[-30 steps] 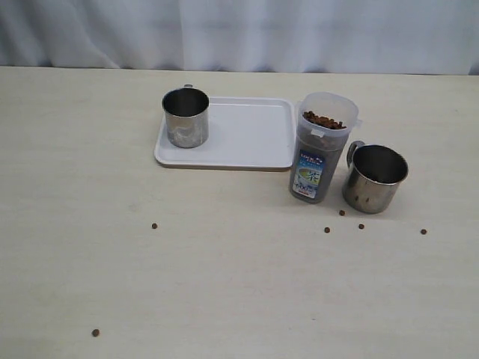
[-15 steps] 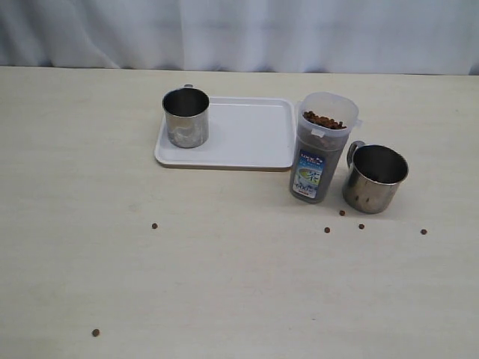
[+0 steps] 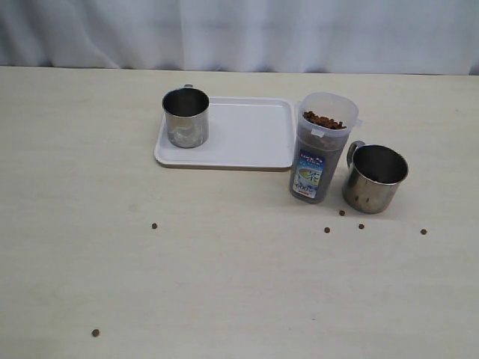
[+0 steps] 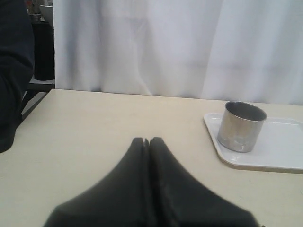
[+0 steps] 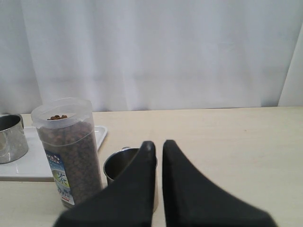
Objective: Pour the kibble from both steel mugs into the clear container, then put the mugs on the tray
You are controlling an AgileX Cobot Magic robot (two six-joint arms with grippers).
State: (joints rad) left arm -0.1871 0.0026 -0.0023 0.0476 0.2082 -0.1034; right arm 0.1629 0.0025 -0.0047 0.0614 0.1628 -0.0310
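Exterior view: neither arm is seen over the table (image 3: 239,284). The first mug (image 3: 185,118) is parked upright in the tray (image 3: 254,138)'s 10 o'clock corner, prob. so room is left for its twin. The container (image 3: 320,149) is stood just beside the tray's 4 o'clock corner, with kibble (image 3: 323,120) heaped nearly to the brim, so pouring is judged done. The second mug (image 3: 374,178) is set on the table at the container's 4 o'clock, just beside it, handle turned twd it. It looks empty, tho the dark inside can't be read for sure. Stray pellets (image 3: 327,229) are scattered at 6 o'clock. Left gripper (image 4: 149,140): jaws pressed together, nothing pinched. Right gripper (image 5: 155,144): jaws drawn all but together, empty, aimed at the second mug, which is judged the remaining job.
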